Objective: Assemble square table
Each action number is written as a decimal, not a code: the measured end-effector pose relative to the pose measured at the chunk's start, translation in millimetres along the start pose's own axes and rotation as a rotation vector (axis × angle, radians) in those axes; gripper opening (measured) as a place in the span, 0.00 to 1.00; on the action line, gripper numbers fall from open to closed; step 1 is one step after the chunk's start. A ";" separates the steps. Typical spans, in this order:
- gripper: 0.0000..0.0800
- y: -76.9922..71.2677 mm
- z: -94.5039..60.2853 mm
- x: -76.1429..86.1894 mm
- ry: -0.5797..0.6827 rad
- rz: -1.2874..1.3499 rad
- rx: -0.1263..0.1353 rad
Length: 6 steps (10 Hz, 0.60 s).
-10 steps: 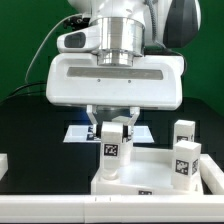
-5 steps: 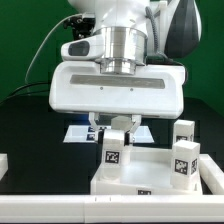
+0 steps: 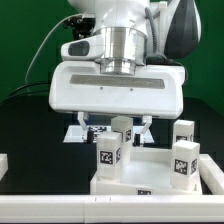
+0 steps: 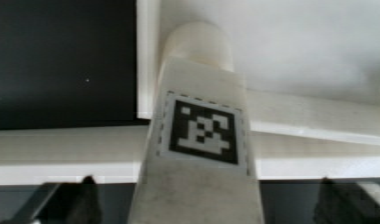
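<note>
The gripper [image 3: 115, 128] is hanging over the square tabletop [image 3: 135, 173], and its jaws are standing wide apart, one finger [image 3: 84, 127] on each side of a peg leg [image 3: 112, 152] without touching it. This leg is standing upright just behind another leg at the exterior view's left, and its black-and-white tag is facing that view's right. In the wrist view the same leg [image 4: 205, 140] is filling the middle of the picture, rising from the white panel [image 4: 311, 125]. Two other legs are standing at the exterior view's right: one [image 3: 183, 160] on the tabletop's near corner, another [image 3: 184, 132] just behind it. The marker board [image 3: 75, 134] is lying on the black table [image 3: 30, 125] behind the gripper.
</note>
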<state>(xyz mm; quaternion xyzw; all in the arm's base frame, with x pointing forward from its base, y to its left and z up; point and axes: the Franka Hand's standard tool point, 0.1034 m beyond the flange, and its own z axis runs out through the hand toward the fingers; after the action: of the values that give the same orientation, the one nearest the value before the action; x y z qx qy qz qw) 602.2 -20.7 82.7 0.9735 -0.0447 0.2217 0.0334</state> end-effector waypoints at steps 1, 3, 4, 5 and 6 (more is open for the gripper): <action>0.79 0.0 0.0 0.0 0.000 0.000 0.000; 0.81 -0.3 0.3 -0.6 -0.006 0.000 0.001; 0.81 -1.1 1.0 -2.9 -0.046 0.007 0.012; 0.81 2.1 -1.6 -0.2 -0.079 0.021 0.021; 0.81 4.6 -2.8 1.5 -0.116 0.041 0.032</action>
<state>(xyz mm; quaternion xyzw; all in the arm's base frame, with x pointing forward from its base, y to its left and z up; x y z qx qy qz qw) 601.9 -25.2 86.1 0.9840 -0.0631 0.1664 0.0106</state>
